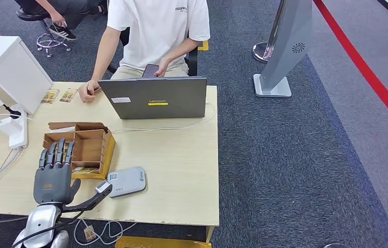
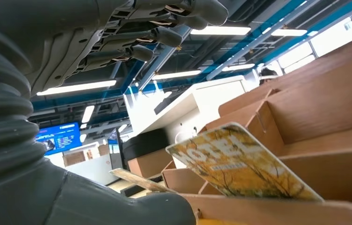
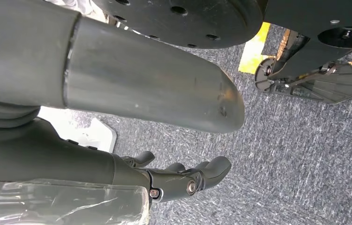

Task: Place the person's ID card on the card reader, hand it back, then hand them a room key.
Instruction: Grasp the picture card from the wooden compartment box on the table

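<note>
My left hand [image 1: 53, 174] hovers over the near left end of a cardboard organiser box [image 1: 86, 145], fingers stretched flat and thumb out to the side, holding nothing. In the left wrist view the fingers [image 2: 164, 28] spread above a yellow hotel room key card [image 2: 237, 164] that leans in a slot of the box [image 2: 324, 117]. The grey card reader [image 1: 126, 181] lies flat just right of my thumb with no card on it. Two small yellowish cards [image 1: 60, 95] lie by the person's hand [image 1: 86, 92]. My right hand [image 3: 183, 180] hangs above the carpet, holding nothing.
A person in a white shirt [image 1: 155, 26] sits across the table behind a grey laptop [image 1: 153, 97], holding a phone [image 1: 152, 70]. A white box [image 1: 11, 67] and a power strip [image 1: 16, 126] stand at the left. A cable [image 1: 160, 127] runs behind the box.
</note>
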Tool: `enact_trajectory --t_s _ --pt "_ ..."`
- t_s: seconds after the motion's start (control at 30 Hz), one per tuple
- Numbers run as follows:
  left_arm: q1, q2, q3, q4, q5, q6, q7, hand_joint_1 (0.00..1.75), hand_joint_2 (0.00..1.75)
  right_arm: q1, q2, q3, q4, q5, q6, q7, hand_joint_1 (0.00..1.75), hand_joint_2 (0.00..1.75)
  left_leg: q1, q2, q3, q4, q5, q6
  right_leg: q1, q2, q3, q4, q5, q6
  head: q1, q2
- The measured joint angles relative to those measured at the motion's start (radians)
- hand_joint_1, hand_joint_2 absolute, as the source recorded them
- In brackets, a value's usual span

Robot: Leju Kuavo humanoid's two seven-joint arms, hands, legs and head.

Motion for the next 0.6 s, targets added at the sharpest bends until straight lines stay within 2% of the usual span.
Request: enact_trajectory --t_s 0.57,0.6 --pt "-0.008 -0.010 0.000 0.029 0.000 -0.039 -0.026 0.00 1.75 -0.001 0.002 0.000 0.000 0.002 0.000 -0.001 0.00 0.00 0.000 0.000 0.000 0.000 0.000 0.000 0.000 0.000 0.000 0.000 0.000 0.000 0.000 0.000" --pt "-0.008 -0.010 0.000 0.030 0.000 -0.041 -0.027 0.44 1.75 -0.001 0.002 0.000 0.000 0.003 0.000 -0.001 0.00 0.00 0.000 0.000 0.000 0.000 0.000 0.000 0.000 0.000 0.000 0.000 0.000 0.000 0.000 0.000"
